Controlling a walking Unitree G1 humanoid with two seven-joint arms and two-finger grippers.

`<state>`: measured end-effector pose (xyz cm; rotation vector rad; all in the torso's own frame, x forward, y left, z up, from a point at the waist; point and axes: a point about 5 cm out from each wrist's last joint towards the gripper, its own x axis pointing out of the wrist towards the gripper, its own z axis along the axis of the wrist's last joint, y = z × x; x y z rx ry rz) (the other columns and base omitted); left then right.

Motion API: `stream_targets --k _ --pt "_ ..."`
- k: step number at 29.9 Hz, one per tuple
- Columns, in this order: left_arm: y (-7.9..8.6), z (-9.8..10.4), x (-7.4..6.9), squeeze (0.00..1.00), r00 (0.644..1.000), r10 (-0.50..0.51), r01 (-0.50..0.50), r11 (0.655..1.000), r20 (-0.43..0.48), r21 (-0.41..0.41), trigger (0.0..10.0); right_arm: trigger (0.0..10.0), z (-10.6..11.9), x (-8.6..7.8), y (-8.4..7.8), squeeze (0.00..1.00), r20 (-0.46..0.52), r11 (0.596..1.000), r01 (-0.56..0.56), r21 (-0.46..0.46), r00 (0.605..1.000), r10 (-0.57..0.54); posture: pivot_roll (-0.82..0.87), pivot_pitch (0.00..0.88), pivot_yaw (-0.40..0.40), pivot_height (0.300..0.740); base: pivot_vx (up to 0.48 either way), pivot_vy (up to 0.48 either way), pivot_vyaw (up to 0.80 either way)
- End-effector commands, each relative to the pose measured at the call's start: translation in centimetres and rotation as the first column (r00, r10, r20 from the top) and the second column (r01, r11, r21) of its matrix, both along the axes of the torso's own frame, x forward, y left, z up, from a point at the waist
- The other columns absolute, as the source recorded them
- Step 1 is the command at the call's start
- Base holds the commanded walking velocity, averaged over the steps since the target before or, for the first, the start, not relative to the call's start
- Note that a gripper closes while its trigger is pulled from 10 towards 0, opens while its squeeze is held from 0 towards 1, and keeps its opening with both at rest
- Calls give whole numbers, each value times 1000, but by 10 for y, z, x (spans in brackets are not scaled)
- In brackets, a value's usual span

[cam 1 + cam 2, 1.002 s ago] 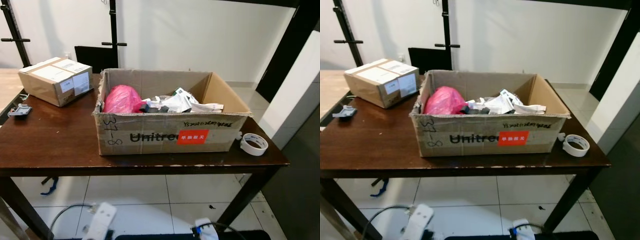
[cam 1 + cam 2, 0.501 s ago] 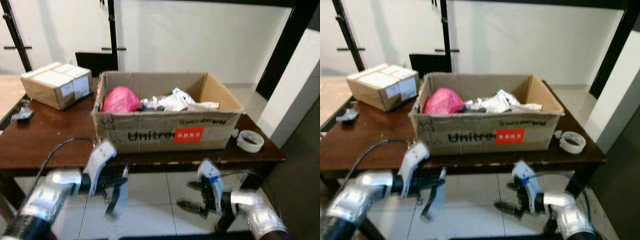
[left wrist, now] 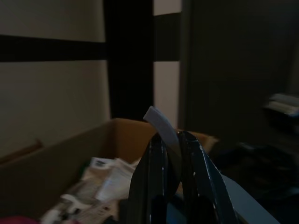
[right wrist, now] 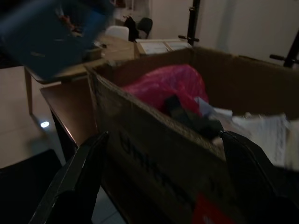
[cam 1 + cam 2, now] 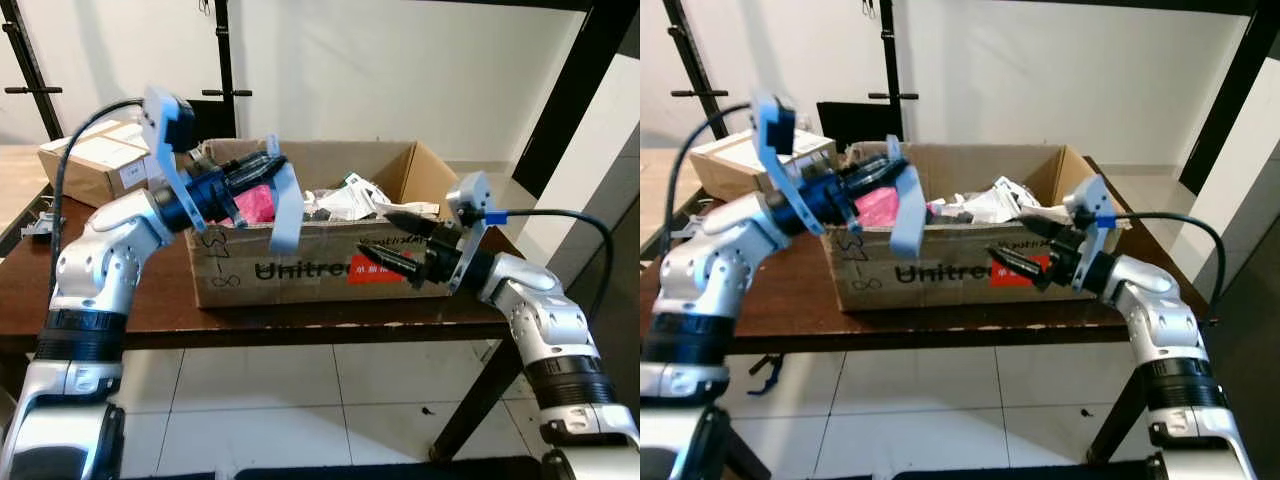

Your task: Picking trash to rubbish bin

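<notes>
Both arms have come up fast: half a second ago they hung low below the tabletop edge, a second ago they were barely in frame. Now the right hand [image 5: 392,240] sits at the near front wall of the cardboard box [image 5: 300,268], right by the red label, fingers spread wide and holding nothing. Its wrist view looks along the box wall toward the pink bag [image 4: 170,84]. The left hand [image 5: 262,176] has risen over the box's near-left corner, fingers pinched narrow on a pale grey strip [image 5: 284,208] that hangs down in front of the box wall; the strip also shows between the fingers in the left wrist view.

Inside the box, past the hands: pink bag at the left, crumpled white paper trash [image 5: 350,203] toward the middle and right. Farther back on the tabletop [image 5: 160,290] sits a taped parcel [image 5: 95,160].

Judgement: reach phase done, trash pick about to start, box contents untouched so far. No bin identifiable.
</notes>
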<state>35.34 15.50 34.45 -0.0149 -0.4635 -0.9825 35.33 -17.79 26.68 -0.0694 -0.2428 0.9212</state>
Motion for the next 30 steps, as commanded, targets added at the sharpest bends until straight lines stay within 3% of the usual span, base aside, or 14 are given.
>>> stream_targets --k 1,3,5,10,11,13,16,19,24,29,30 --pt "-2 -1 11 0 996 89 -89 996 1 23 10000 10000 9 1 2 0 28 1000 7 15 1000 -7 13 62 -37 740 0 0 0" --pt "-1 -3 25 0 976 218 -217 975 -13 49 10000 10000 13 5 5 0 38 999 36 14 999 -36 14 63 -37 740 0 0 0" --pt "-1 -10 45 0 912 409 -406 909 -21 92 10000 10000 21 14 10 0 57 993 115 33 992 -116 15 68 -38 740 0 0 0" --pt "-15 -18 62 0 830 557 -551 827 -28 115 10000 10000 35 23 20 0 63 979 173 110 981 -181 11 86 -29 740 0 0 0" --pt "-21 -21 66 0 791 611 -603 777 16 180 10000 10000 40 25 25 0 75 972 204 119 974 -214 2 96 -17 740 0 0 0" --pt "-23 -22 67 0 785 619 -611 768 24 193 10000 10000 43 26 26 0 80 969 216 120 971 -226 2 96 -17 740 0 0 0" --pt "-29 -18 68 0 783 622 -614 777 -21 140 10000 10000 51 29 29 0 97 961 241 135 962 -255 -9 121 6 740 0 0 0" --pt "-31 -16 69 0 767 641 -634 762 -12 130 10000 10000 55 29 32 0 112 959 247 139 958 -263 -15 144 22 740 0 0 0" --pt "-25 -11 71 0 725 688 -684 725 -34 74 10000 10000 55 27 37 0 116 959 250 134 957 -266 -11 163 26 740 0 0 0" --pt "-20 -9 72 0 722 687 -686 727 -83 40 10000 10000 53 27 37 0 104 959 250 135 959 -265 -12 169 25 740 0 0 0" --pt "-19 -8 72 1000 723 684 -685 728 -96 27 10000 10000 52 26 38 0 102 961 247 127 960 -260 -13 169 23 740 0 0 0"
